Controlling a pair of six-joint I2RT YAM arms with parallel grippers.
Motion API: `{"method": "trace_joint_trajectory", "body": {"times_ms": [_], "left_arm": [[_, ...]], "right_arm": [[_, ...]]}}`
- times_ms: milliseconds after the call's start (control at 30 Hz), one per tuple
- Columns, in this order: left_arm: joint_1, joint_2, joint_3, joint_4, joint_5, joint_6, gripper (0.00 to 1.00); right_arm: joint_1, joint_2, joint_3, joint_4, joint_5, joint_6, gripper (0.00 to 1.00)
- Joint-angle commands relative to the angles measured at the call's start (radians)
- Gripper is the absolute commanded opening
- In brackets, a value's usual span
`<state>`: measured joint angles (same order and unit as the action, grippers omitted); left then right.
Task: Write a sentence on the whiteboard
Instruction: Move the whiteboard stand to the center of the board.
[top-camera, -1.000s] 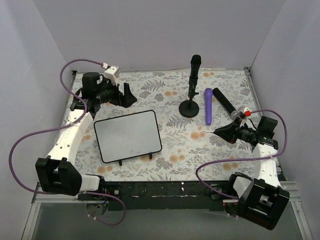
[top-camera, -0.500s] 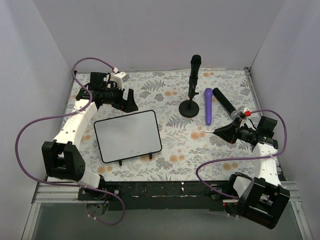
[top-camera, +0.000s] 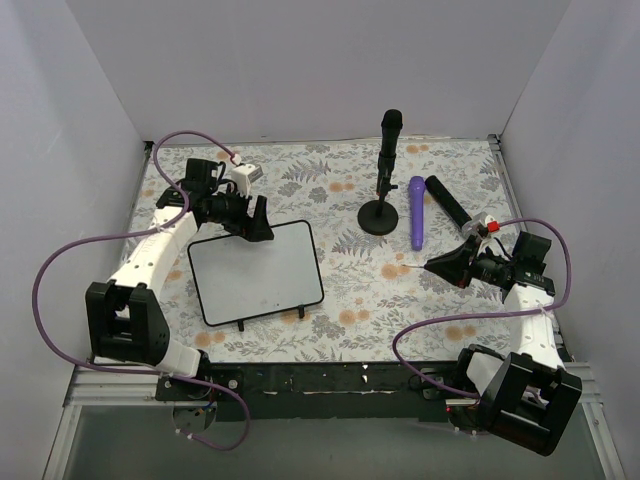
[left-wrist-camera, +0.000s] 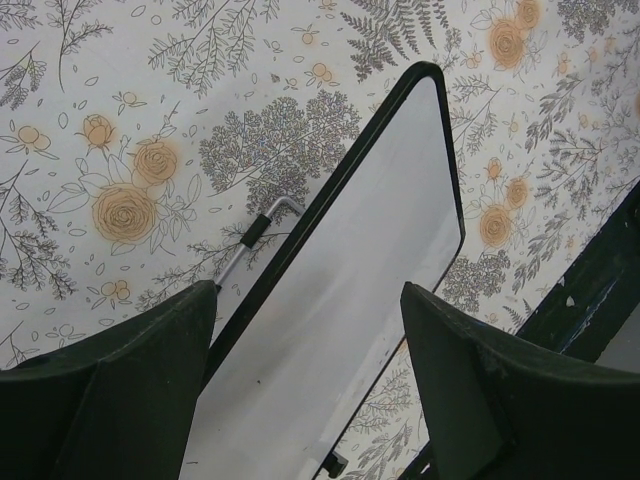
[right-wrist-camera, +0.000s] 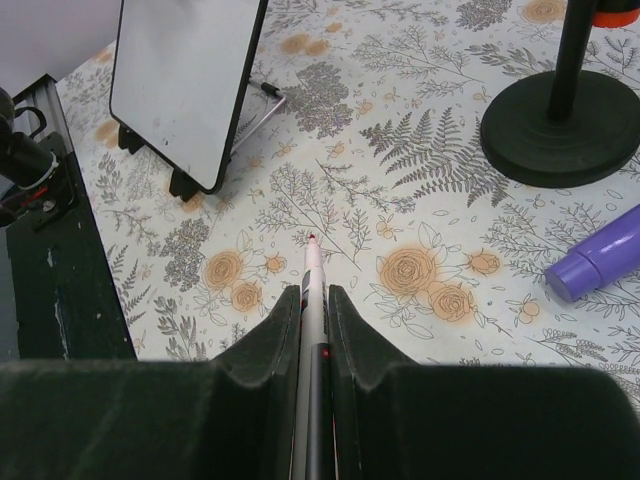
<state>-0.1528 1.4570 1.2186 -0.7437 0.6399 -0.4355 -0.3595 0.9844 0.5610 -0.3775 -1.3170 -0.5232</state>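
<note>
1. The whiteboard (top-camera: 255, 272) stands propped on its small feet at the left-middle of the floral cloth (top-camera: 350, 300). Its face is blank, so none of the sentence is written yet.
2. The left gripper (top-camera: 258, 222) hangs at the board's top edge with its jaws apart. In the wrist view the black frame runs between the two fingers, and I cannot see either one touching it.
3. The right gripper (top-camera: 440, 264) is clamped on a marker (top-camera: 420, 265) whose red tip pokes out in front. It is well apart from the board, near the round base of the microphone stand (top-camera: 380, 215).
4. If the left jaws close off-centre or bear down, the board (light, leaning on a thin wire prop behind) could tip back or skid.
5. If the board is not steadied before the tip lands, writing pressure on the sloped face could shove it away.
6. The marker sits in a narrow pinch, so sideways strokes could twist it in the jaws and smear the letters.
</note>
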Motion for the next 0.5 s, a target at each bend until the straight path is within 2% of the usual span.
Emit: {"method": "trace_joint_trajectory", "body": {"times_ms": [0,100,133,167,233,467], "left_arm": [[-0.002,0.012,-0.001,-0.011,0.053,0.029,0.71],[-0.002,0.023,-0.013,-0.019,0.078,0.032,0.69],[-0.002,0.026,-0.016,-0.022,0.067,0.034,0.66],[-0.002,0.026,-0.018,-0.02,0.066,0.034,0.56],[-0.002,0.026,-0.021,-0.016,0.06,0.03,0.5],[-0.002,0.074,-0.001,-0.014,0.047,0.029,0.46]], "right_arm": [[0.004,-0.006,0.037,-0.014,-0.03,-0.012,0.01],[0.004,-0.006,0.04,-0.018,-0.034,-0.015,0.01],[0.004,-0.004,0.04,-0.018,-0.036,-0.015,0.01],[0.004,-0.004,0.04,-0.018,-0.036,-0.015,0.01],[0.004,-0.001,0.04,-0.018,-0.039,-0.015,0.01],[0.005,-0.004,0.042,-0.02,-0.039,-0.015,0.01]]}}
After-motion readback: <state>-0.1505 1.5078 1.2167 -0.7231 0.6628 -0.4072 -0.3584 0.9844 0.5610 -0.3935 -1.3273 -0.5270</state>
